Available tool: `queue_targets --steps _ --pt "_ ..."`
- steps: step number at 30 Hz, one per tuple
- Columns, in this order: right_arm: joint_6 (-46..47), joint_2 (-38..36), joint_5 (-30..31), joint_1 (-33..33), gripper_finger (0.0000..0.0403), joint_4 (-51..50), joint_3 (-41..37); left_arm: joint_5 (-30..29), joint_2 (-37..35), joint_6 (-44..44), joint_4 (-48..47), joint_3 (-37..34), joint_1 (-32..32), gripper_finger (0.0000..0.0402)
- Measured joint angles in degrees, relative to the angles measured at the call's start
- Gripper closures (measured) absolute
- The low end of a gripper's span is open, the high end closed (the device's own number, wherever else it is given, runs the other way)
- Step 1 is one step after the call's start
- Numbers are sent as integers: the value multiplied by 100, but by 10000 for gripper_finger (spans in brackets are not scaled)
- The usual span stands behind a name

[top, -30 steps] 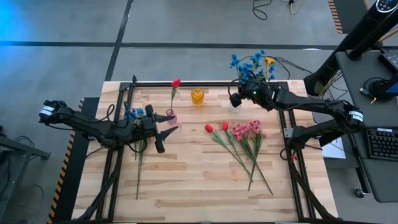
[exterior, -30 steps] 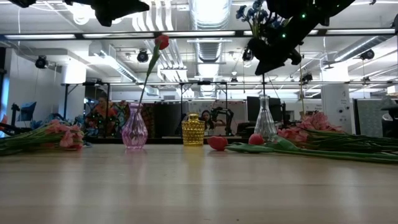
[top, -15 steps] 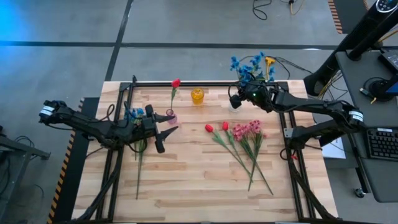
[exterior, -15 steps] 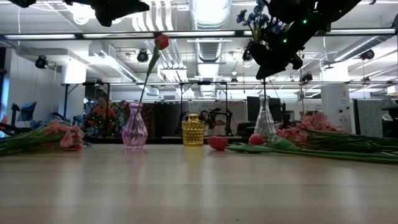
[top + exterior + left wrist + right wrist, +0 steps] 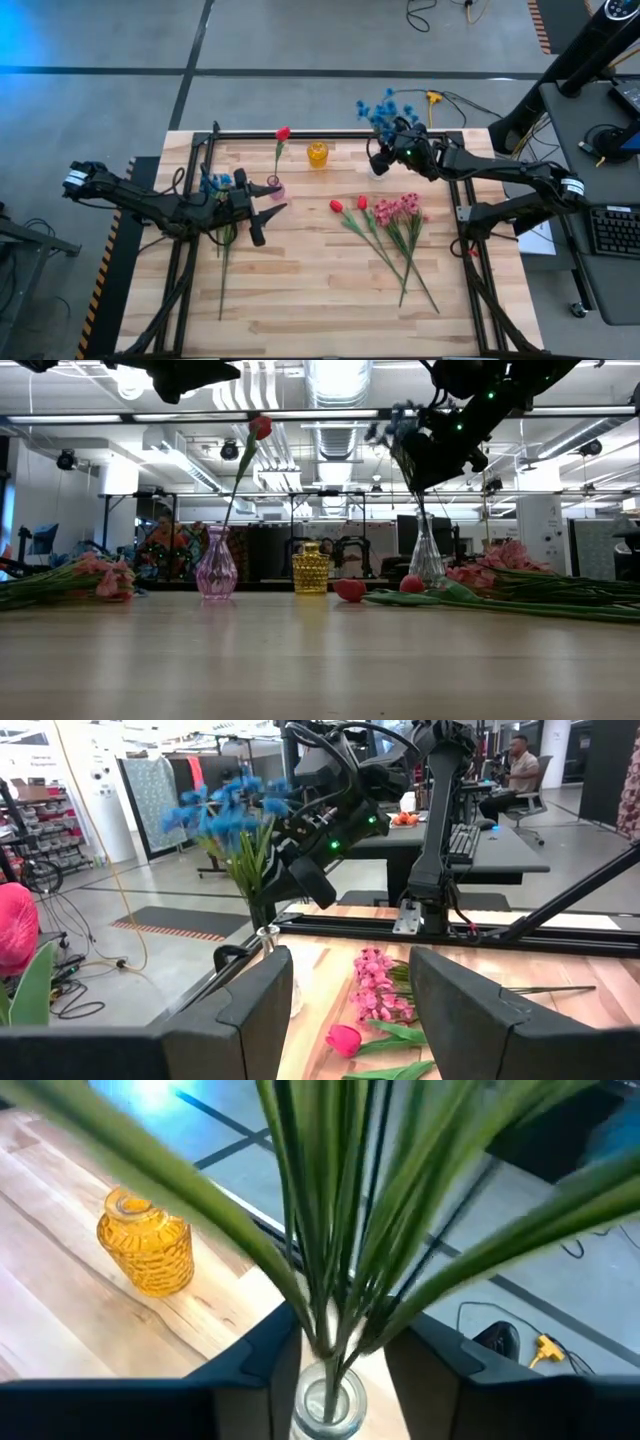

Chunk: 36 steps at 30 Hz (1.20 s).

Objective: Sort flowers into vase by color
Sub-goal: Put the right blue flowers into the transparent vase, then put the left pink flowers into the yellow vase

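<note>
My right gripper (image 5: 388, 153) is at the table's far right, above a clear glass vase (image 5: 426, 555), opening around a bunch of blue flowers (image 5: 384, 108). The stems' lower ends stand in the vase mouth (image 5: 326, 1398). My left gripper (image 5: 262, 211) is open and hangs at the table's left, close to a pink vase (image 5: 276, 188) that has a red tulip (image 5: 283, 133) standing in it. Red tulips (image 5: 342, 209) and pink flowers (image 5: 399, 210) lie on the table's right half. My right gripper has the blue bunch's green stems (image 5: 335, 1305) loose between its two parted fingers (image 5: 255, 1365), a little above the vase mouth. The fingers lie across the stems. The bunch stands nearly upright, tipped toward the table's left, its blooms (image 5: 400, 422) above the gripper.
A yellow vase (image 5: 317, 154) stands between the pink and clear vases at the far edge. More flowers lie under my left arm: a blue bloom (image 5: 208, 183) and long stems (image 5: 222, 270). Black frame rails run along both sides. The near half of the table is bare wood.
My right gripper has opened a little, and the blue bunch has tipped toward the table's left: the blooms have swung left, while the stems' lower ends stayed at the clear vase. The gripper itself has hardly shifted.
</note>
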Motion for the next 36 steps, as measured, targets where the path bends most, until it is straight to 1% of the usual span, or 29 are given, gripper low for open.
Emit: queue_targets --steps 7,11,14,18,20,25,32,34,36 --pt "14 -27 -12 0 235 -256 0 -2 0 0 -80 0 0 217" --pt "64 -118 -202 2 223 -486 2 -4 0 0 -78 0 3 217" --pt "132 -206 -346 10 216 -820 55 -9 0 -1 -84 0 18 217" --pt "284 -342 -350 15 209 -1372 171 -178 0 -64 -160 0 26 217" --pt "366 -405 -353 15 207 -1623 221 -283 0 -153 -240 0 26 217" --pt "569 -519 -527 15 206 -2144 355 -295 0 -489 -501 0 26 217" --pt "836 -576 -941 49 206 -2943 660 -287 0 -1253 -897 0 0 217" --pt "907 -578 -1012 94 206 -3149 722 -195 0 -1428 -949 0 -58 217" --pt "998 -585 -1044 178 206 -3421 783 19 0 -1536 -980 0 -141 217"
